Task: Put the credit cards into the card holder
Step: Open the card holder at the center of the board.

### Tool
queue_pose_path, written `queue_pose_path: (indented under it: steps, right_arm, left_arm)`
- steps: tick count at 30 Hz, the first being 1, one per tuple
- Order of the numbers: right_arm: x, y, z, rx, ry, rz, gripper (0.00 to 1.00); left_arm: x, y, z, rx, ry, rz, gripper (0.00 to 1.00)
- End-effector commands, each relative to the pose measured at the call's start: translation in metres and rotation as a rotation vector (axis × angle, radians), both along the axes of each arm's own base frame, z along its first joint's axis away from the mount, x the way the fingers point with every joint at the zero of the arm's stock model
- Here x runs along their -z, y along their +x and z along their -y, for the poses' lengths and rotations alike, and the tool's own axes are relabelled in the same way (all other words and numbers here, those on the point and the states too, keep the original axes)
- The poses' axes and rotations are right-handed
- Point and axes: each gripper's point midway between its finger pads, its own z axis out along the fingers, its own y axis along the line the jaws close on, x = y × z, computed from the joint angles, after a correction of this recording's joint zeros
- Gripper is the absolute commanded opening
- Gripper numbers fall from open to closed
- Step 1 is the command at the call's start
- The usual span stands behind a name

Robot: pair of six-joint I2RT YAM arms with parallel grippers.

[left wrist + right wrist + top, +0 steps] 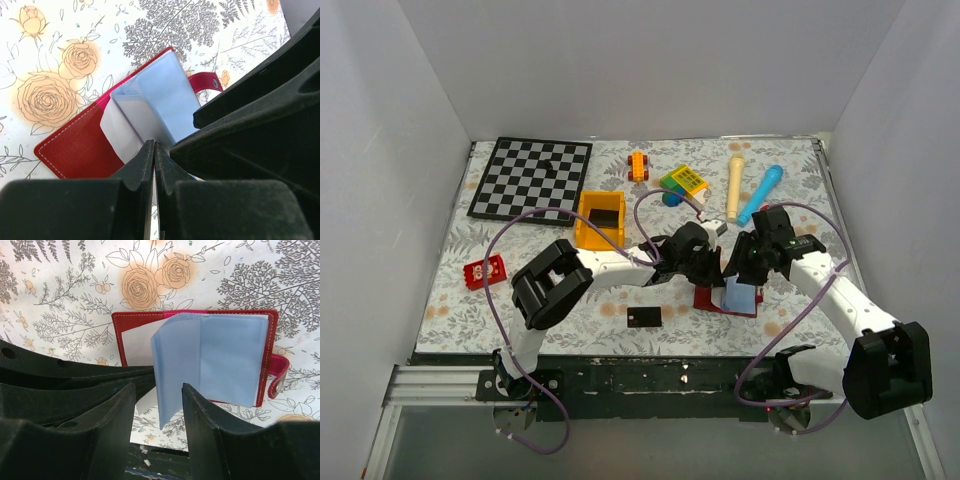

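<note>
The card holder (710, 301) lies open on the flowered table, maroon cover down, with pale blue pockets (741, 295) standing up. One black credit card (645, 318) lies flat to its left, apart from both grippers. My left gripper (712, 268) is shut, its tips (154, 149) against a white inner leaf (117, 132) of the card holder (75, 147); whether the leaf is pinched is hidden. My right gripper (159, 390) stands open over the near edge of the card holder (116, 340). A blue pocket leaf (175, 370) hangs between its fingers without touching them.
A yellow bin (600, 220) sits behind the left arm and a chessboard (532, 177) at the back left. A red toy brick (487, 271), an orange toy car (638, 166), a yellow-green block (684, 182), a cream cylinder (734, 188) and a blue marker (759, 194) lie around.
</note>
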Motion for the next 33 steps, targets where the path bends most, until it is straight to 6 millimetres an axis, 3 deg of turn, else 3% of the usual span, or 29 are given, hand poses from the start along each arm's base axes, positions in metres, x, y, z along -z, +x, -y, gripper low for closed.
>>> queue_pose_path:
  steps: [1,21,33]
  right_arm:
    - [-0.006,0.000,0.008,0.030,-0.009,0.016,0.51]
    - [0.029,-0.007,0.017,0.052,0.006,-0.086,0.36]
    - [0.030,-0.014,0.039,0.105,-0.092,-0.103,0.30]
  left_arm:
    - [-0.016,-0.003,0.016,0.041,-0.043,0.019,0.00]
    - [0.004,-0.011,0.020,0.051,-0.017,-0.013,0.00]
    - [0.016,-0.014,0.016,0.049,-0.003,-0.028,0.00]
